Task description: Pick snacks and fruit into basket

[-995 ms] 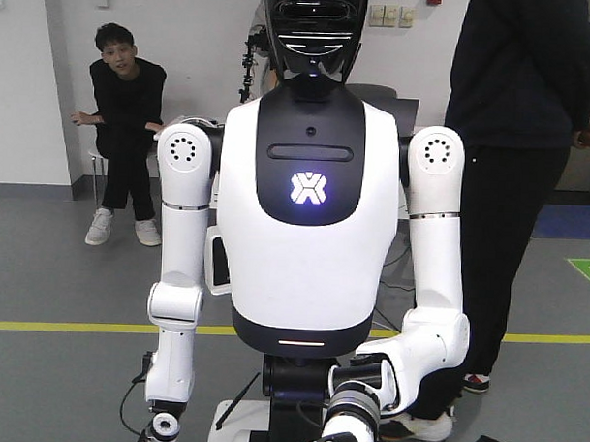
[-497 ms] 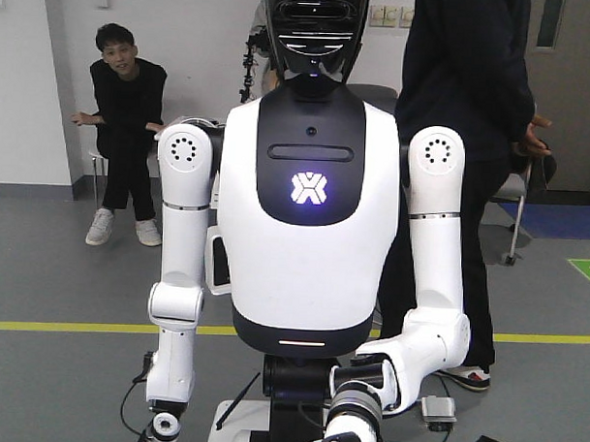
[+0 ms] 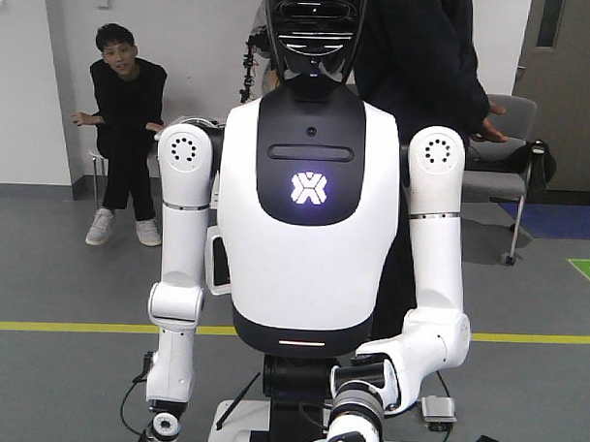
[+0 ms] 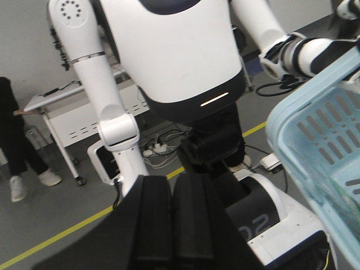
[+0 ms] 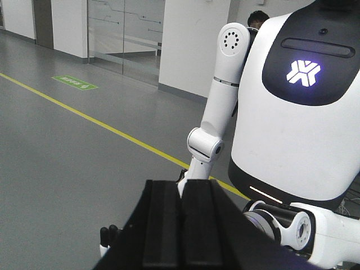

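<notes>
White glossy torso (image 3: pixel 308 251) with black chest panel, glowing white emblem (image 3: pixel 307 188), perforated shoulder discs.

- A lit white emblem shaped like a stylised "X" is shown on the dark chest panel (image 3: pixel 310 154) of the robot, centre of the front view, and again at the upper right of the right wrist view.
- The digits "02" are printed on the robot's base (image 4: pixel 264 222), lower middle of the left wrist view.
- White markings on a green floor sign (image 5: pixel 74 82), upper left of the right wrist view, cannot be read.

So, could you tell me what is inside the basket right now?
Only the basket's slotted wall and a strip of its interior show in the left wrist view. No snack or fruit is visible there; most of the inside lies outside the frame.
</notes>
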You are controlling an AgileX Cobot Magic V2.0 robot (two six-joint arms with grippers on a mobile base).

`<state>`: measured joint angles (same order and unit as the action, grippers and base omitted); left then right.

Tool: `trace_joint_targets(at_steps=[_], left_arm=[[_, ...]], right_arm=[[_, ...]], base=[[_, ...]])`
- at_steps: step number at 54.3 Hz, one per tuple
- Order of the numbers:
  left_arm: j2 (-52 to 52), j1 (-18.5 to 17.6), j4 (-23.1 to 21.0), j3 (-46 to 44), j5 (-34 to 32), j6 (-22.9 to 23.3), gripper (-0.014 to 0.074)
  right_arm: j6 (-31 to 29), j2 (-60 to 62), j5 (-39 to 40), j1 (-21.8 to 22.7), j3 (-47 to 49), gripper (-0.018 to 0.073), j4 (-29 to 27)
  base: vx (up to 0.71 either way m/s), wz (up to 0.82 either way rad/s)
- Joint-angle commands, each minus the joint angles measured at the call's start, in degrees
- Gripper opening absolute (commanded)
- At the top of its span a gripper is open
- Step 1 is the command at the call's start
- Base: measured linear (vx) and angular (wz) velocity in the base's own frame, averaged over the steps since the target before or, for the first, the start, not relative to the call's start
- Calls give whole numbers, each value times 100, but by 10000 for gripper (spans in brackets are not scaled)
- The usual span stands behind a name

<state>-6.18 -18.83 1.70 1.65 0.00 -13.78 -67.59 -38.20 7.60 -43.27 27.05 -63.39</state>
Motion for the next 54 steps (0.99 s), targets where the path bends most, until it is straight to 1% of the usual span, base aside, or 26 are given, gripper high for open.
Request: trace_joint_targets(at_steps=[1, 6, 12, 16, 50, 52, 54], left_arm=[[203, 266, -212, 30, -91, 40, 0], [443, 462, -484, 30, 105, 40, 0], [710, 531, -644, 30, 268, 40, 0], [779, 531, -653, 30, 373, 40, 0], [763, 567, -627, 21, 379, 32, 0], [763, 567, -683, 21, 379, 53, 0], [763, 567, -882, 21, 379, 58, 0]], right_arm=[[-46, 21, 204, 29, 170, -8, 84], [-46, 21, 177, 29, 170, -8, 84], [-46, 21, 160, 29, 170, -8, 84], [-46, 21, 179, 29, 170, -8, 84], [-46, 21, 182, 29, 170, -8, 84], [-46, 21, 182, 29, 170, -8, 84], [-46, 21, 182, 29, 170, -8, 84]], base=[[0, 0], [0, 0], [0, 0], [0, 0], [0, 0], [0, 0], [0, 0]])
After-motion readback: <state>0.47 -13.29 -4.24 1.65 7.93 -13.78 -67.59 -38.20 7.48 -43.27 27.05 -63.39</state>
